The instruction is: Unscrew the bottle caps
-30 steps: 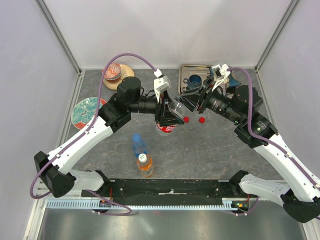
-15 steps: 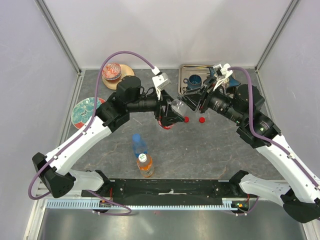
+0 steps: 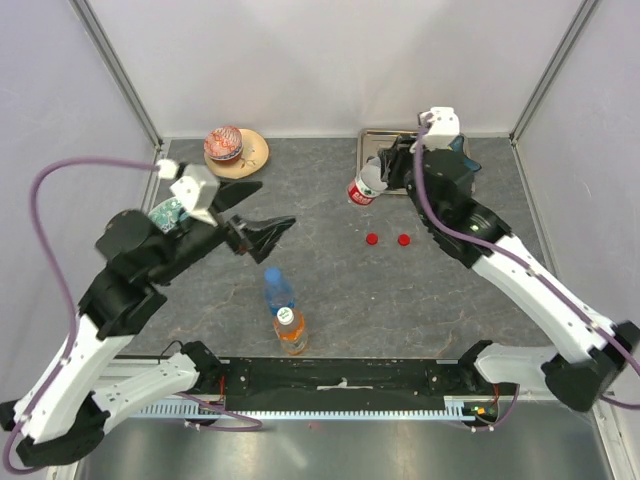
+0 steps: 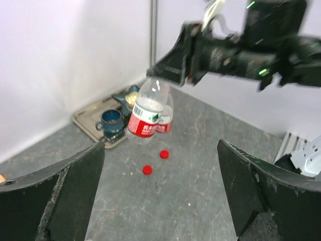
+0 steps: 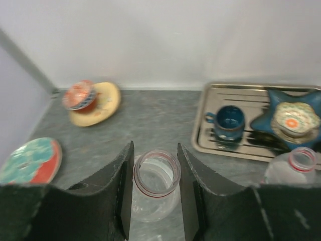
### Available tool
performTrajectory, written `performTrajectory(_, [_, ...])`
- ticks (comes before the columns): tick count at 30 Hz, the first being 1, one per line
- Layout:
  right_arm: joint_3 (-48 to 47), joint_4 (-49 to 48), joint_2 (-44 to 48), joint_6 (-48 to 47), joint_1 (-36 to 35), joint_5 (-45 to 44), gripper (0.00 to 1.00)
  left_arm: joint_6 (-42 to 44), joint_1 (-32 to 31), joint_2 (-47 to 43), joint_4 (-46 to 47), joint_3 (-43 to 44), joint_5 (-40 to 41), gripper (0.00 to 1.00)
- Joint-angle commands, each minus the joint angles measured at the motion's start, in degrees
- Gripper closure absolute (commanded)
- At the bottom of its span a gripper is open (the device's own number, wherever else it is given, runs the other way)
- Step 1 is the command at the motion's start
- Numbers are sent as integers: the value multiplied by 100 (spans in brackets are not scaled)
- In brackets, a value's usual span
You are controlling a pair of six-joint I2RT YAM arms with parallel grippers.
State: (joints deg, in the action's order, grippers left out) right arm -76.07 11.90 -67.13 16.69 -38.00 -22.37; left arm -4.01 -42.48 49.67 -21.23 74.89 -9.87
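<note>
Left claw (image 3: 277,203) let go, spread wide, swung back left, right claw (image 3: 385,172) carried red-label bottle (image 3: 362,188) toward tray (image 3: 364,148).

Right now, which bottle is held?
The uncapped red-labelled bottle gripped by the right end effector; its twin, the blue bottle and the orange bottle sit ungripped.

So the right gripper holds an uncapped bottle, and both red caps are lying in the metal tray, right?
Not in the tray: both red caps lie on the table, as the top view shows. The right gripper does hold an uncapped bottle.

Red caps (image 3: 371,239) lying loose, clear bottle (image 5: 155,183) open-mouthed, blue bottle (image 3: 278,288), orange bottle (image 3: 290,331) both capped
</note>
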Motion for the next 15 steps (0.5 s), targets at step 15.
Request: performTrajectory(15, [761,-3317,-2620,-1476,56,-2298,100,-47,11,-871,286,-1222,600,1])
